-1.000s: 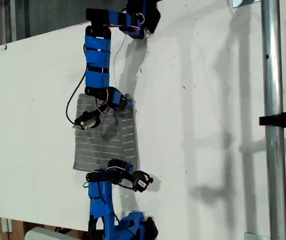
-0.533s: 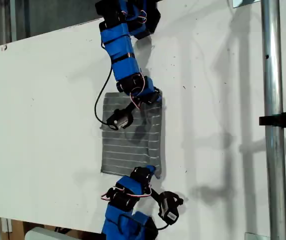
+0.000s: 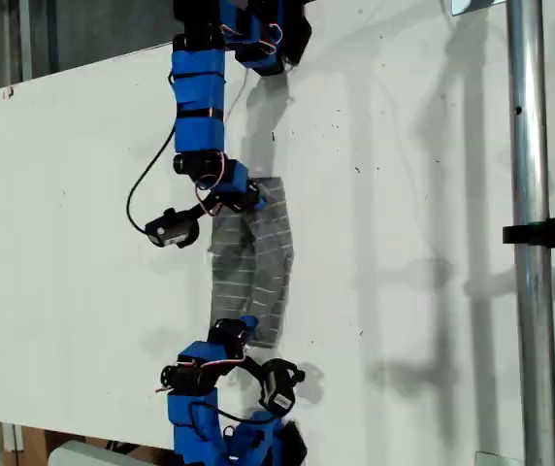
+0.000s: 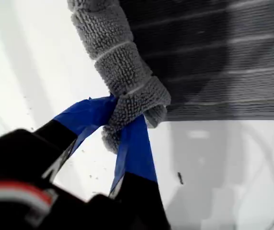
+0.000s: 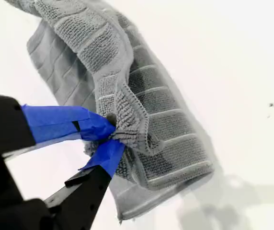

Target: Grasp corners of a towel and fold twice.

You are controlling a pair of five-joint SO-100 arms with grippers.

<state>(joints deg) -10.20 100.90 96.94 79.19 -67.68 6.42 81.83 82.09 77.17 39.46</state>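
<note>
Both my first gripper (image 4: pixel 120 125) and my second gripper (image 5: pixel 109 135) are clamped on towel (image 3: pixel 256 267) corners, lifting one edge mid-table, so the first fold is underway, second untouched.

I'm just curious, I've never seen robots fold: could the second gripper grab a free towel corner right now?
Probably not. My second gripper is shut on a bunched bit of the towel, so its jaws are full; it would have to let go first. My first gripper is likewise shut on the towel.
</note>
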